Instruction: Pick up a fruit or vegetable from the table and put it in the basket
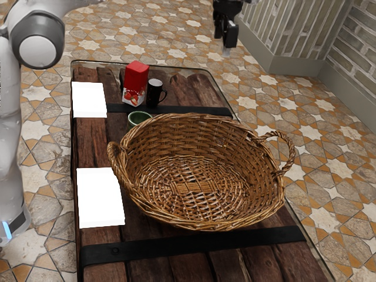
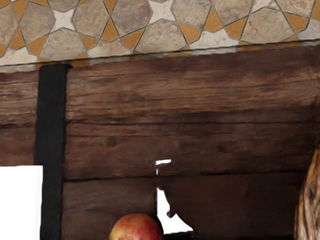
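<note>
Whether the raised black two-finger hand [image 1: 226,48] is wide or narrow I cannot tell; a round red-yellow apple [image 2: 136,229] shows near the brown wicker basket [image 1: 202,222].

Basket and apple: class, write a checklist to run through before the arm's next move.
1. Basket upright, opening upward: ok.
2. Apple located: ok, seen in the wrist view.
3. Apple in the basket: not ok, it shows apart from it.
4. Gripper lowered to table height: not ok, it hangs high.
5. Apple held by the gripper: no.
6. Carton and mug standing upright: ok.
</note>
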